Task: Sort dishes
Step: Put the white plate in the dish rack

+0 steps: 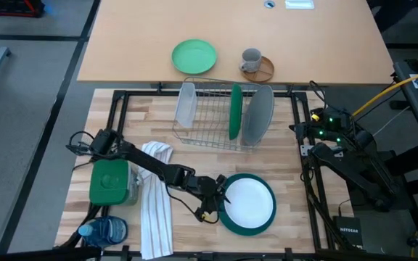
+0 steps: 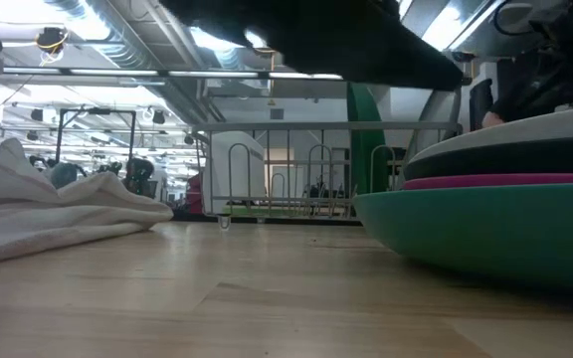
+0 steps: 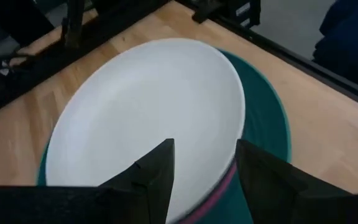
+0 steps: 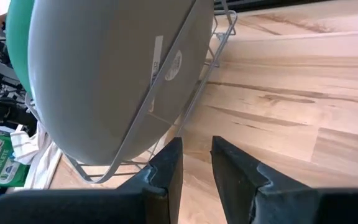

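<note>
A stack of dishes [image 1: 249, 205] lies on the table near its front edge. The light grey plate [image 3: 148, 106] is on top, and below it the low view shows a charcoal [image 2: 505, 159], a purple-pink [image 2: 485, 182] and a teal-green plate [image 2: 485, 224]. My left gripper [image 1: 220, 194] is open at the stack's left rim. One finger [image 3: 157, 171] stands over the top plate and the other [image 3: 260, 177] outside its rim. A dark green plate [image 1: 235, 111] and a grey plate [image 4: 104, 74] stand on edge in the wire rack [image 1: 220, 116]. My right gripper [image 4: 196, 163] is open and empty beside the rack's right end.
A white dish [image 1: 186, 104] stands at the rack's left end. A striped cloth [image 1: 154, 203], a green detergent box [image 1: 109, 181] and a blue bottle [image 1: 104, 232] lie left of the stack. A small mint plate [image 1: 194, 56] and a grey mug [image 1: 251, 60] sit on the far table.
</note>
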